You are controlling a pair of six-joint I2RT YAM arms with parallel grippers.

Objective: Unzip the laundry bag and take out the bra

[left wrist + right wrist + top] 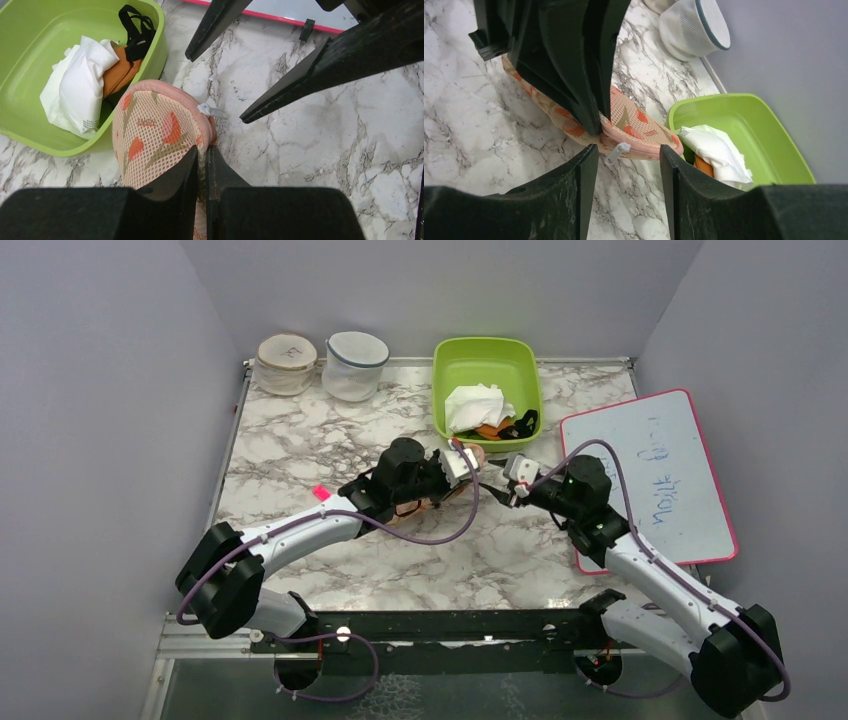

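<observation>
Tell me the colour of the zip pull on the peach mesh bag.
Whitish, near translucent. The zip pull shows best in the left wrist view.

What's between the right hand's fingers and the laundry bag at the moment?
Only the white zip pull, jutting from the laundry bag toward the open right hand; under it is bare marble table. The right wrist view shows this.

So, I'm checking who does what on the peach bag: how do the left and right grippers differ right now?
The left gripper is shut, pinching the pink edge of the laundry bag; the right gripper is open and holds nothing. The left gripper grips mesh, while the right gripper's fingers stand either side of the white zip pull without closing on it. Both have black fingers and work at the same end of the bag.
</observation>
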